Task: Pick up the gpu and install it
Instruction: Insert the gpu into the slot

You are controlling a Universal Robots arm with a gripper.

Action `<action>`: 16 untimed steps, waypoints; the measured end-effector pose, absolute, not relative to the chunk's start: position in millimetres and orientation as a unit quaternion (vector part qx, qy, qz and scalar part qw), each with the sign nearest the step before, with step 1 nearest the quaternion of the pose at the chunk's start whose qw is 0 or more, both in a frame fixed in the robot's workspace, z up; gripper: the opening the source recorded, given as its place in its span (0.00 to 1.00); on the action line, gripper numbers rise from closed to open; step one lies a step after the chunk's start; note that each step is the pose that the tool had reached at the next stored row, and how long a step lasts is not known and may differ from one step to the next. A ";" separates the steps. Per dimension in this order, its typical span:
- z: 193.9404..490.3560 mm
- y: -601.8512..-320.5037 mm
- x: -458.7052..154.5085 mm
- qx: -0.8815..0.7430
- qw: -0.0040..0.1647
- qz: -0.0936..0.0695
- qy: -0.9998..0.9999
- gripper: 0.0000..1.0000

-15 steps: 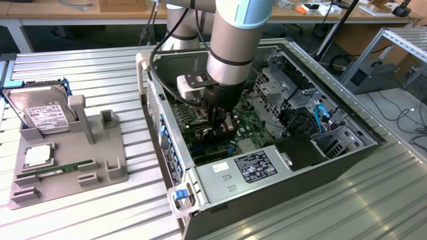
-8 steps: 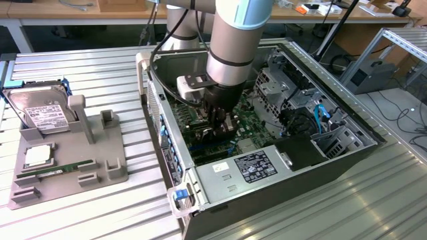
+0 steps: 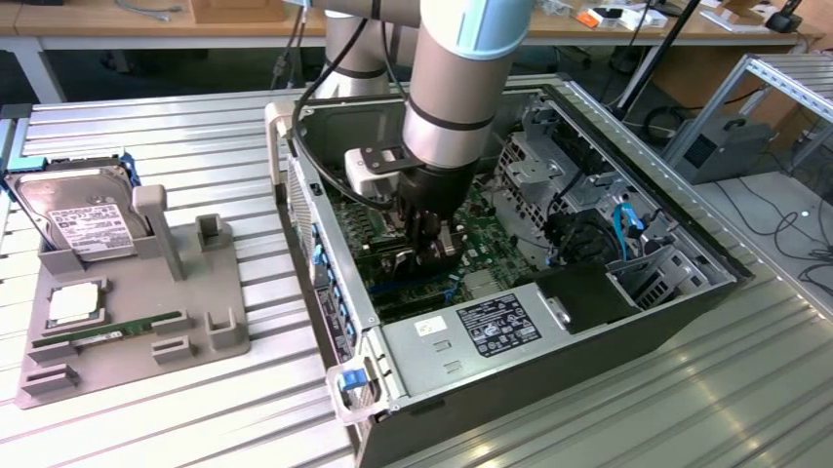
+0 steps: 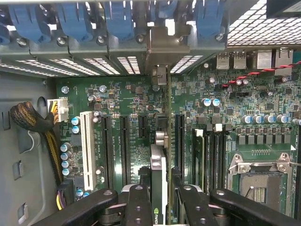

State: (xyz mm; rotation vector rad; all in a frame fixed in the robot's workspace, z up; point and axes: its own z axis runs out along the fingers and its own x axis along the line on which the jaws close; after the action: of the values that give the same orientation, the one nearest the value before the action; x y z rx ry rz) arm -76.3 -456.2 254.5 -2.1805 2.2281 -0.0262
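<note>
My gripper [image 3: 430, 252] is low inside the open computer case [image 3: 677, 244], just above the green motherboard [image 3: 489, 244]. In the wrist view the gripper [image 4: 161, 207] is shut on the gpu [image 4: 159, 165], which appears edge-on as a thin green card with a dark cooler on one face. One black finger [image 4: 138, 205] presses each side of the card. Its silver end bracket [image 4: 162, 49] reaches the case's rear slot openings under the blue clips [image 4: 117, 19]. The card stands upright over the motherboard [image 4: 131, 99], between two long black expansion slots [image 4: 179, 141]. I cannot tell whether its edge sits in a slot.
On the exterior view's left, a grey tray [image 3: 195, 322] holds a silver hard drive [image 3: 92, 219], a narrow green memory stick [image 3: 111, 334] and a square chip [image 3: 76, 302]. Inside the case are a labelled power supply [image 3: 501, 322], a metal drive cage [image 3: 553, 171] and blue cables [image 3: 625, 229].
</note>
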 end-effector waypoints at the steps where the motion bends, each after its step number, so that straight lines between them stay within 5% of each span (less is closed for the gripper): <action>1: 255.3 -456.2 -76.3 -0.699 0.012 -0.009 0.715 0.27; 16: 255.4 -455.9 -76.3 -0.699 0.009 -0.011 0.715 0.27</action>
State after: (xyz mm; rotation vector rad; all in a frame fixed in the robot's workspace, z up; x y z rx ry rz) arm -76.3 -455.9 255.4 -2.1841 2.2315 -0.0338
